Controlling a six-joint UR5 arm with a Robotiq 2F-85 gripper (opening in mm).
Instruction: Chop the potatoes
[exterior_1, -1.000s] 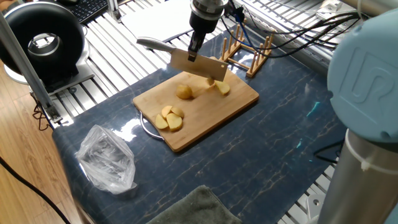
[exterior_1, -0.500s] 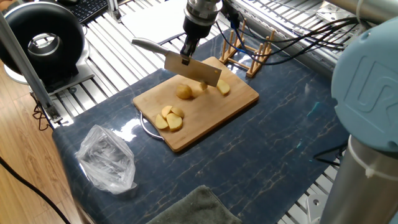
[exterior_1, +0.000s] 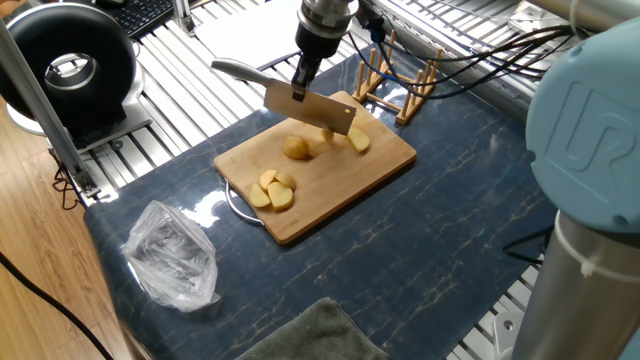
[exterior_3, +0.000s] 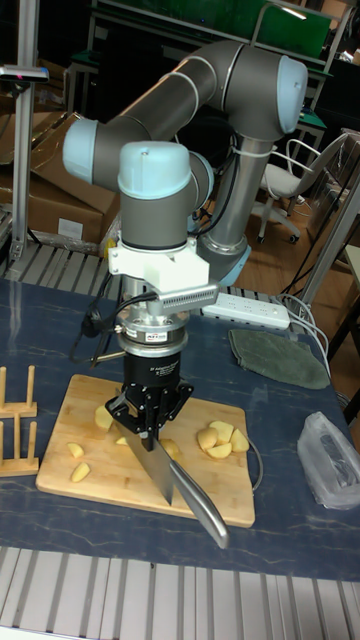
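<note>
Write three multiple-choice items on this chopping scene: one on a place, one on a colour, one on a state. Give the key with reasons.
1. Where is the crumpled plastic bag?
A. on the board
B. on the blue mat, off the board
C. in the wooden rack

2. What colour is the mat under the board?
A. dark blue
B. red
C. white

3. What is the gripper doing?
A. open and empty
B. shut on a potato
C. shut on the knife

Key: 1 B, the bag lies on the mat, clear of the board's near corner. 2 A, the mat is dark blue with pale veins. 3 C, the fingers clamp the knife above the potatoes.
</note>
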